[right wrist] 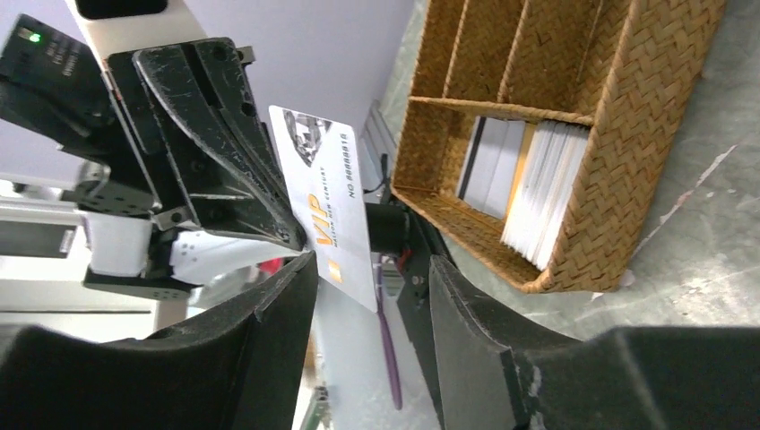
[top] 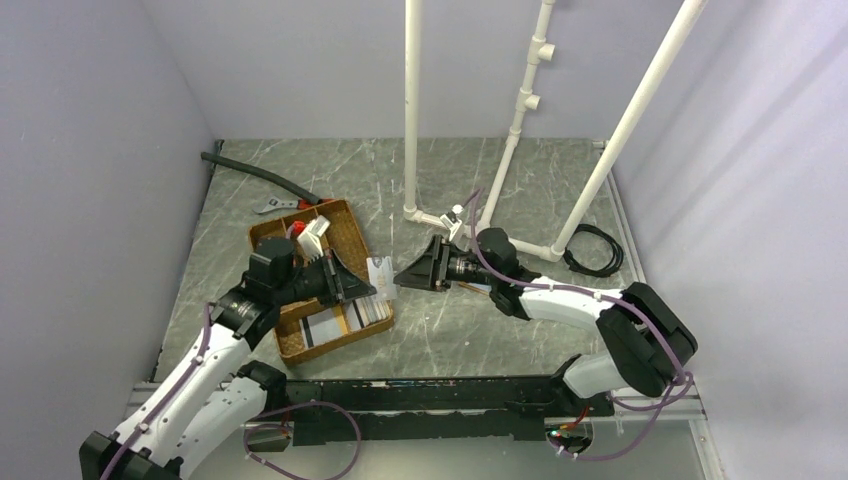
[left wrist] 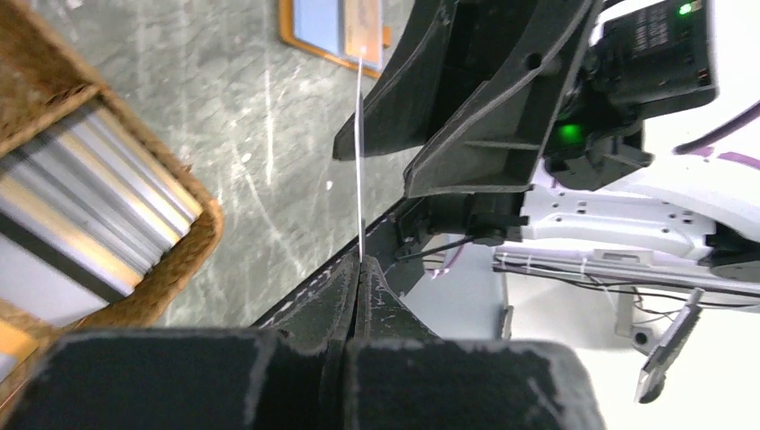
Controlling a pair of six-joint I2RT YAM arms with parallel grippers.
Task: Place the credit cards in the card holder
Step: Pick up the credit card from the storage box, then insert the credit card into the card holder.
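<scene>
My left gripper [top: 350,281] is shut on a white credit card [top: 380,272] marked VIP and holds it roughly flat above the table. In the left wrist view the card [left wrist: 359,152] shows edge-on, rising from my shut fingertips [left wrist: 361,265]. My right gripper [top: 400,277] is open and faces the left one. In the right wrist view the card's [right wrist: 327,193] lower corner hangs between its spread fingers [right wrist: 296,296], touching neither. The orange-tan card holder [left wrist: 369,27] lies flat on the table with a light blue card on it. More cards [right wrist: 538,188] stand stacked in the woven tray [right wrist: 627,170].
The brown woven divided tray [top: 345,212] sits under my left arm. A white pipe frame [top: 411,110] stands at the back. A black hose [top: 255,172] and a small tool [top: 275,206] lie back left, and a black cable coil [top: 592,250] lies at right.
</scene>
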